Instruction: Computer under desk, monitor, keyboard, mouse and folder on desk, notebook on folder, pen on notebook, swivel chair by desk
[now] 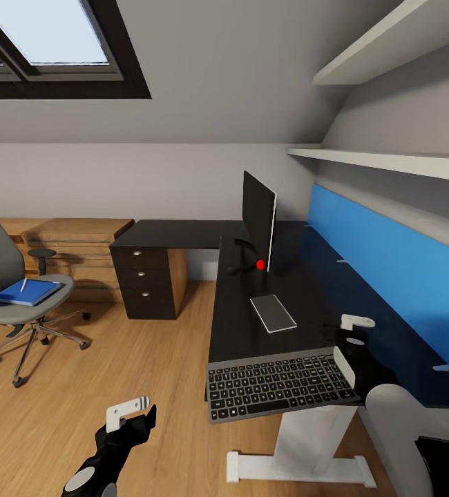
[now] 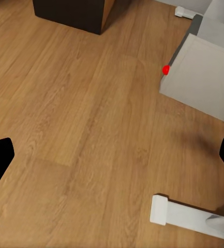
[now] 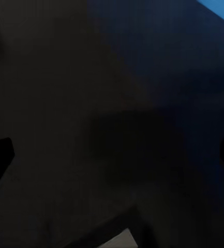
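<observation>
The monitor (image 1: 259, 219) stands edge-on at the corner of the black-topped desk (image 1: 238, 317), and a thin grey-framed notebook (image 1: 273, 313) lies in front of it. On the desk's near end rests the keyboard (image 1: 280, 384), overhanging the edge. My right gripper (image 1: 351, 343) is open just past the keyboard's right end, over the dark desk top (image 3: 65, 103). My left gripper (image 1: 138, 413) hangs open low over the floor. On the swivel chair (image 1: 7, 314) at the left lies the blue folder (image 1: 30, 292) with the pen (image 1: 23, 284) on it. A grey computer box (image 2: 205, 77) sits on the floor. The mouse is out of view.
The black drawer unit (image 1: 148, 279) stands under the desk's far wing, beside a low light-wood cabinet (image 1: 65, 238). A blue wall panel (image 1: 390, 255) and shelves (image 1: 390, 162) run along the desk's right side. The white desk foot (image 2: 189, 217) rests on the wooden floor (image 1: 114, 359).
</observation>
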Robot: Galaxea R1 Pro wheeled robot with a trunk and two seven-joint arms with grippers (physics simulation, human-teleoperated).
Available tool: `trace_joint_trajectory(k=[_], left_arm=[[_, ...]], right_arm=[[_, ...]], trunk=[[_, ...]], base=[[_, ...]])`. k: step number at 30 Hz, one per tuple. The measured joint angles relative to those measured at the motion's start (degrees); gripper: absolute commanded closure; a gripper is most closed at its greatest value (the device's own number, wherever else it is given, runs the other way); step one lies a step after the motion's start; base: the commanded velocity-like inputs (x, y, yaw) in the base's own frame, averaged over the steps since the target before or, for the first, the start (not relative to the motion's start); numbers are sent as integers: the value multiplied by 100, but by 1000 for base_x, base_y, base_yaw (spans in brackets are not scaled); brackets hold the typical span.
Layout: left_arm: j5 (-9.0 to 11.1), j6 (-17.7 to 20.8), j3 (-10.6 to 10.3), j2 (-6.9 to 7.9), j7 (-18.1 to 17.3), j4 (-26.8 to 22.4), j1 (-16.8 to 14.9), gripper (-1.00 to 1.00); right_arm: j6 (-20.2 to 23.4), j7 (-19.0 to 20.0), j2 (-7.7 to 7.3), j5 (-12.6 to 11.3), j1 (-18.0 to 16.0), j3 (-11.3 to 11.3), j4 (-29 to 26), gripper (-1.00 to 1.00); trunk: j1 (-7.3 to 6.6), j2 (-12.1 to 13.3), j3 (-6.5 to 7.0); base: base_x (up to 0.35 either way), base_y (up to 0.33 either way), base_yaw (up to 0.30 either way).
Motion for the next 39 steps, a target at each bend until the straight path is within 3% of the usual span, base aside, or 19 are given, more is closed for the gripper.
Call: trace_joint_trajectory(k=[9,11,13,16,19,25,34,39], left_arm=[[-2,0,4,0,0,-3,0,-100],[-4,7,4,0,0,-3,0,-100],[-4,8,5,0,0,-4,0,-100],[-4,9,5,0,0,-3,0,-100],[-15,11,-6,2,8,9,0,-100],[-18,8,-4,-37,8,12,0,-100],[-13,-8,-10,50,9,13,0,-100],[-13,-2,-11,52,9,14,0,-100]], right_arm=[[188,-1,8,-3,4,9,-17,-100],[733,0,125,-5,14,10,-303,-100],[978,0,210,-1,44,6,-527,-100],[1468,1,407,10,383,11,-1264,-100],[1474,64,473,61,496,-48,-1417,-100],[1445,-32,297,71,369,-221,-1414,-100],[1204,-140,5,60,316,-263,-1419,-100],[1198,-143,5,53,315,-264,-1420,-100]], trunk=[[0,0,0],[1,0,0],[2,0,0],[3,0,0],[0,0,0],[0,0,0],[0,0,0],[2,0,0]], base=[[-7,0,0],[-130,0,0],[-196,0,0],[-271,0,0],[0,0,0],[0,0,0],[-6,0,0],[-162,0,0]])
